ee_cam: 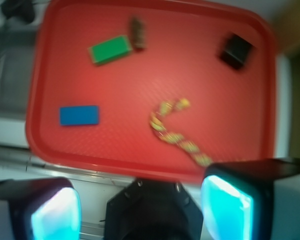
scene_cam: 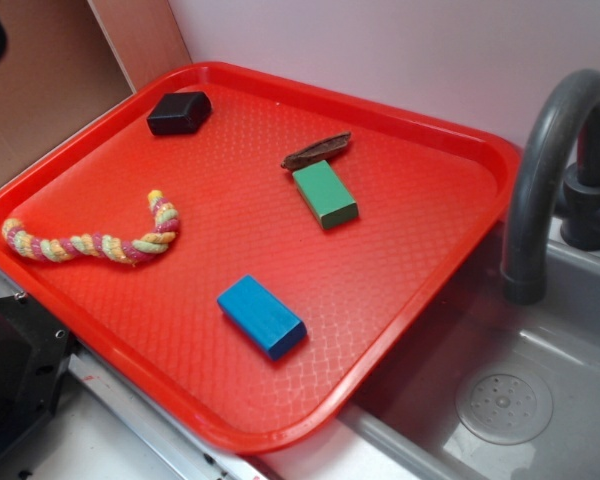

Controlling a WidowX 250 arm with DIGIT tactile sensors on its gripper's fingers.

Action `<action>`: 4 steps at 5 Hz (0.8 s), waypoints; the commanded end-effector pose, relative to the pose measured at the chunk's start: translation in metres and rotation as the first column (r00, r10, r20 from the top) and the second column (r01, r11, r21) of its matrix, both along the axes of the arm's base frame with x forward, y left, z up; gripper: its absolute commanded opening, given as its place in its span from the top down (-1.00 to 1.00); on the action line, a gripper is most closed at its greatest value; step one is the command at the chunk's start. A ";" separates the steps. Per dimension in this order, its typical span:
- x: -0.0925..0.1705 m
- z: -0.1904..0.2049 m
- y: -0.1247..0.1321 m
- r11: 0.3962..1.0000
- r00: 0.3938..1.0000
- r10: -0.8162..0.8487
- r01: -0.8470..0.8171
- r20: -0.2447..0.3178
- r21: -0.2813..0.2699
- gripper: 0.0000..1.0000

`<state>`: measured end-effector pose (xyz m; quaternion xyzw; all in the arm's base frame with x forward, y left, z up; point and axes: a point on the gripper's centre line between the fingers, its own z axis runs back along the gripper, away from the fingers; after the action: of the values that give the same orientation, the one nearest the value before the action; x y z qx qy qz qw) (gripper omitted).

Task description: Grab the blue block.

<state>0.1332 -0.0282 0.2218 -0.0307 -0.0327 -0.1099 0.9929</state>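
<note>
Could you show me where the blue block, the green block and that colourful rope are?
blue block (scene_cam: 261,315): exterior view, middle of its top face.
green block (scene_cam: 324,193): exterior view, middle of its top face.
rope (scene_cam: 92,244): exterior view, middle of its braided length.

We look down on the red tray (ee_cam: 155,75) from above; the view is somewhat blurred. The blue block (ee_cam: 79,115) lies flat at the tray's lower left, long side running left-right, clear of everything else. The green block (ee_cam: 110,49) sits at upper left, slightly tilted, with a small brown object (ee_cam: 137,33) just beside its right end; we cannot tell whether they touch. The black block (ee_cam: 235,51) rests at upper right. The braided rope (ee_cam: 177,131) curves through the lower middle, its tail reaching toward the right fingertip. The gripper (ee_cam: 140,210) fills the bottom edge, its fingers (ee_cam: 225,210) spread wide, pads glowing cyan, nothing between them.
</note>
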 end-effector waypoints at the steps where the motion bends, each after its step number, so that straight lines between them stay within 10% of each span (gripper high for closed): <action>1: 0.028 -0.024 -0.044 0.871 0.870 -0.478 0.487 0.119 -0.065 -1.00; 4: 0.026 -0.071 -0.081 0.323 0.317 -0.944 0.944 0.089 0.063 -1.00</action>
<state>0.1678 -0.1053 0.1448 -0.0356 -0.0468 -0.6582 0.7505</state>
